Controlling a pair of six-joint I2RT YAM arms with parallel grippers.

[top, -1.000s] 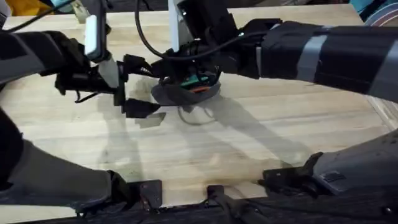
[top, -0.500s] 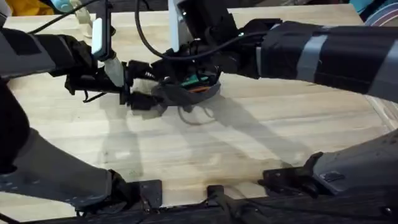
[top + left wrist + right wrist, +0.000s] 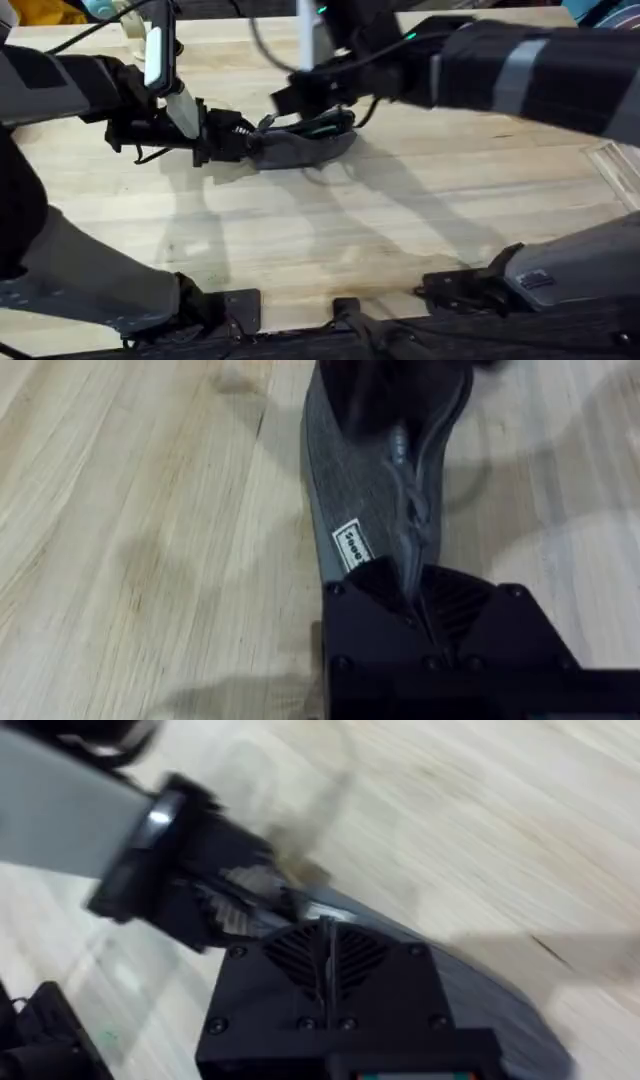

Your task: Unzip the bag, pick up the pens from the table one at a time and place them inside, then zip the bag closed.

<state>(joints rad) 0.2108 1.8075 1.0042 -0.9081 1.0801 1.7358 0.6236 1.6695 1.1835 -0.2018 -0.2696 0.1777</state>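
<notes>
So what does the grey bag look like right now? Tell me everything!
The bag is a long grey pouch of felt-like fabric with rounded ends, lying on the wooden table. A zipper runs along its top, and a small white label with dark lettering sits on its side. The left gripper pinches one end of it, at the zipper line. The right gripper is shut, up above the bag.

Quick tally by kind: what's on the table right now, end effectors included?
Grey bag: 1
Table: 1
End effectors: 2, the left end effector at one end of the bag, the right end effector over it
Loose pens on the wood: 0 that I can make out
Total: 4
</notes>
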